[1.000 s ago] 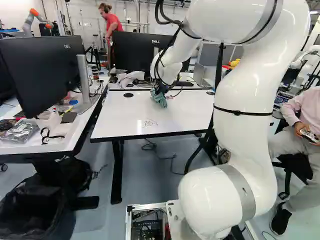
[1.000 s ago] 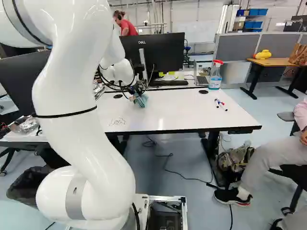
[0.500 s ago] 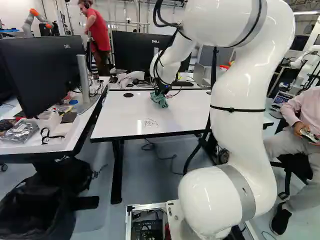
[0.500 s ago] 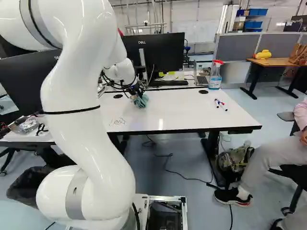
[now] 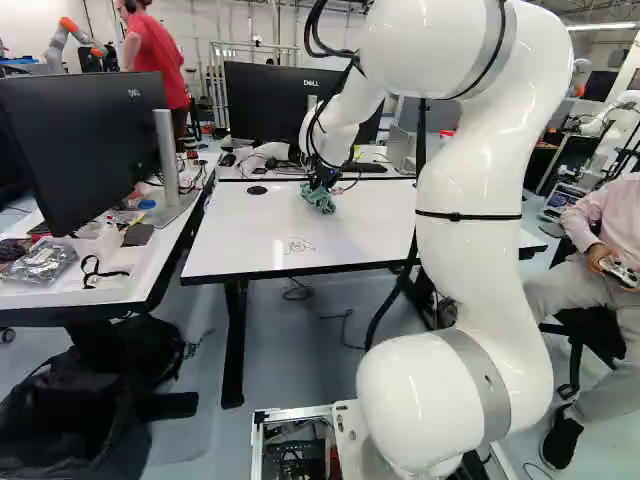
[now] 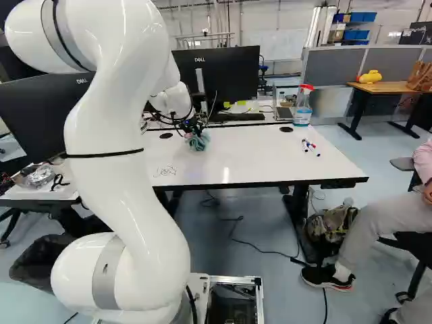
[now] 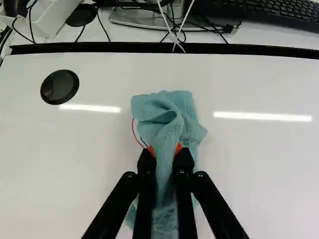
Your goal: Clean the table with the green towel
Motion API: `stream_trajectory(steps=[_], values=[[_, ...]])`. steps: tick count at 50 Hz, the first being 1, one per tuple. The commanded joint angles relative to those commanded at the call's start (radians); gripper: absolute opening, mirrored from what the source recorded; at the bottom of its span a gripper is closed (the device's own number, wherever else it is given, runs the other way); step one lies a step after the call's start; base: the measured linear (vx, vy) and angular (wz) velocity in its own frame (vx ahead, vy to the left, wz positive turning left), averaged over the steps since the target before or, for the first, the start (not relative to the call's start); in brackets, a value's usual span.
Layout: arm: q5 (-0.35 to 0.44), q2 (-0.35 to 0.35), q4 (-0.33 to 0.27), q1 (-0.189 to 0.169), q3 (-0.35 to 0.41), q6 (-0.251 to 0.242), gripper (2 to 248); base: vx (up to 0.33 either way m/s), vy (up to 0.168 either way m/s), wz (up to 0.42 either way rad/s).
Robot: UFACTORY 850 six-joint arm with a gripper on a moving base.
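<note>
My arm (image 5: pixel 470 180) is bent differently from the earlier pictures: its big upper bend sits further left in the left base view and further right in the right base view. The joint at the foot of both views stays where it was, and so does the table (image 5: pixel 235 240). Down at the table, my gripper (image 5: pixel 325 181) and the green towel (image 5: pixel 320 200) look nearly unmoved. The black scribble (image 5: pixel 300 245), towards the table's near edge and left of its middle, looks the same as before.

In the wrist view my gripper (image 7: pixel 166 149) is clamped on the towel, an orange pad (image 7: pixel 178 148) against each side of the pinched cloth. The towel lies bunched near the table's far edge, closer to the far left corner than the far right one. Part of it spreads ahead of my fingers and part hangs back beneath them.

A thin red line (image 7: pixel 134 130) and a short dark blue line (image 7: pixel 143 142) show beside the towel; where they run on is hidden. My fingers cover the towel's middle. My arm hides the table's left end in the right base view and some of its right part in the left one. The pens (image 6: pixel 311 147) near the right edge are too small to count surely.
</note>
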Motion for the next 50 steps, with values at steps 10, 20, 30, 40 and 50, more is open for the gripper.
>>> stream_trajectory(steps=[10, 20, 30, 40, 50], values=[[0.000, -0.020, 0.000, 0.000, -0.005, 0.000, 47, 0.000, 0.000, 0.000], [0.000, -0.035, 0.000, 0.000, -0.009, 0.000, 47, 0.000, 0.000, 0.000], [0.000, -0.035, 0.000, 0.000, -0.009, 0.000, 47, 0.000, 0.000, 0.000], [0.000, -0.035, 0.000, 0.000, -0.009, 0.000, 47, 0.000, 0.000, 0.000], [0.000, -0.035, 0.000, 0.000, -0.009, 0.000, 47, 0.000, 0.000, 0.000]])
